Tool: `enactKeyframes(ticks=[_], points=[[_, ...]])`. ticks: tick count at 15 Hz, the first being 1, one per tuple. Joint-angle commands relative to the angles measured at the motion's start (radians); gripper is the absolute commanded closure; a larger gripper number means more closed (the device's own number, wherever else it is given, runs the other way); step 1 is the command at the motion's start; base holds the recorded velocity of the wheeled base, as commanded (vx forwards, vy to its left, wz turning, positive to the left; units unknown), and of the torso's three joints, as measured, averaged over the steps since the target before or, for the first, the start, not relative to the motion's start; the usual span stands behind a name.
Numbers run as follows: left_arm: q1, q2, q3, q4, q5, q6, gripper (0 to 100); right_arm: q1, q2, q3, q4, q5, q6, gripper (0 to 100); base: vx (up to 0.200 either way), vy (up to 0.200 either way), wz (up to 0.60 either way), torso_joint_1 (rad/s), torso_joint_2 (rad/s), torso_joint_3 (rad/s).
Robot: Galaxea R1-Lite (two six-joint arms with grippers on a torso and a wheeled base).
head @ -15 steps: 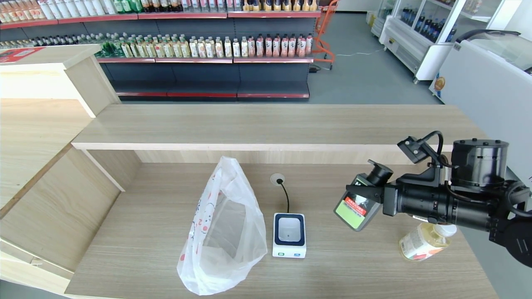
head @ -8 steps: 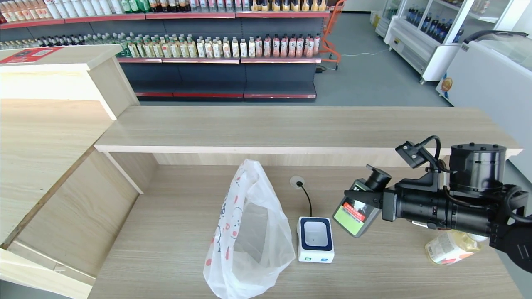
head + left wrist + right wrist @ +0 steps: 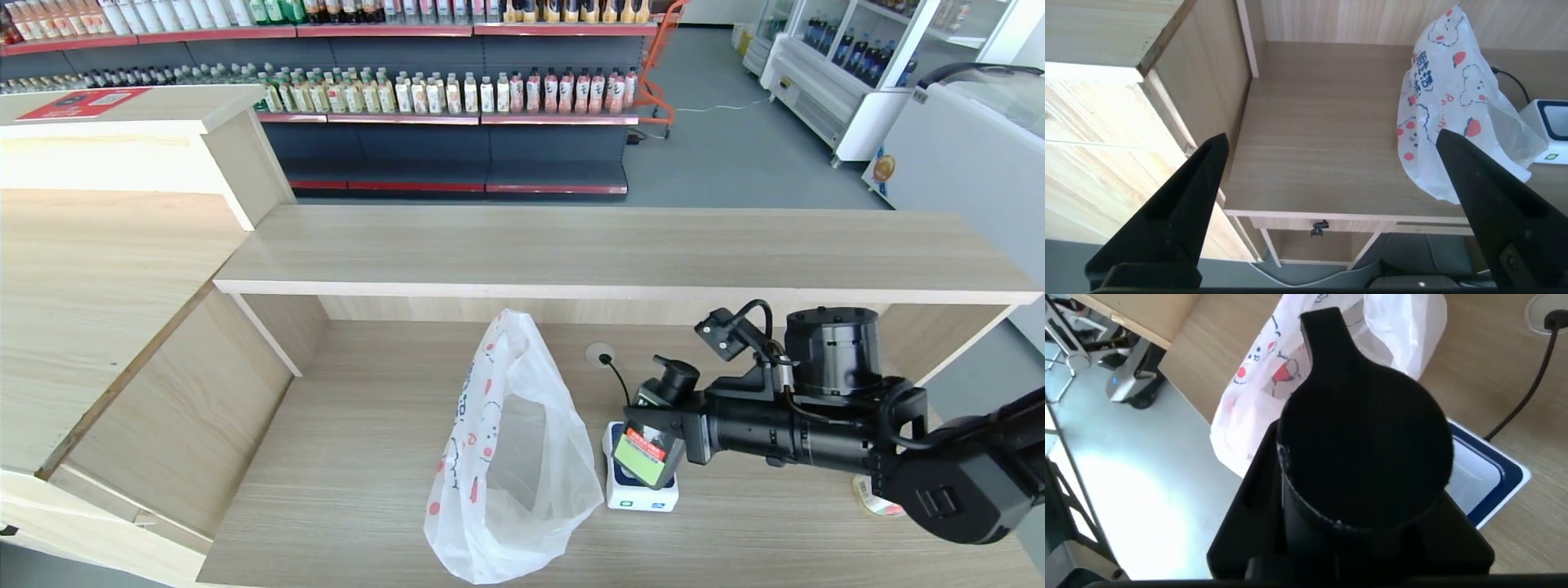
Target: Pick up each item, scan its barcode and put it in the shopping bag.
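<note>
1 item is off the counter point(image 3: 367, 465): a dark bottle point(image 3: 647, 456) with a black cap and a green and red label. Our right gripper point(image 3: 657, 415) has its fingers clamped on the bottle's upper body. We hold it tilted, label turned up, directly above the scanner point(image 3: 645, 496), where it hides most of the scanner's dark-framed window. From the right wrist the bottle's black cap point(image 3: 1364, 457) sits close in front, with the scanner's blue frame point(image 3: 1490, 478) just past it.

The scanner stands just beside the shopping bag point(image 3: 506, 457), on the bag's right. The bag is upright with its mouth open. A black cable point(image 3: 618, 382) runs from the scanner back to a round grommet point(image 3: 600, 354) in the counter.

Our left gripper point(image 3: 1331, 139) has its 2 fingers wide apart, with nothing between them. It hangs off the counter's near edge, well apart from the bag point(image 3: 1449, 106).

A second bottle point(image 3: 875, 500) lies on the counter at the right, mostly hidden behind our right arm.
</note>
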Motion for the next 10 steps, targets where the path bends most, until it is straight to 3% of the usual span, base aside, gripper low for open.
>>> enactKeyframes(ticks=[1, 6, 10], points=[[0.001, 0.000, 0.000, 0.000, 0.000, 0.000, 0, 0.018, 0.174, -0.023, -0.082, -0.010, -0.091, 100, 0.000, 0.000, 0.00, 0.000, 0.00, 0.000], [0.001, 0.000, 0.000, 0.000, 0.000, 0.000, 0, 0.118, 0.382, -0.236, -0.091, -0.024, -0.221, 100, 0.000, 0.000, 0.00, 0.000, 0.00, 0.000], [0.001, 0.000, 0.000, 0.000, 0.000, 0.000, 0, 0.179, 0.520, -0.396, -0.091, -0.095, -0.338, 100, 0.000, 0.000, 0.00, 0.000, 0.00, 0.000]])
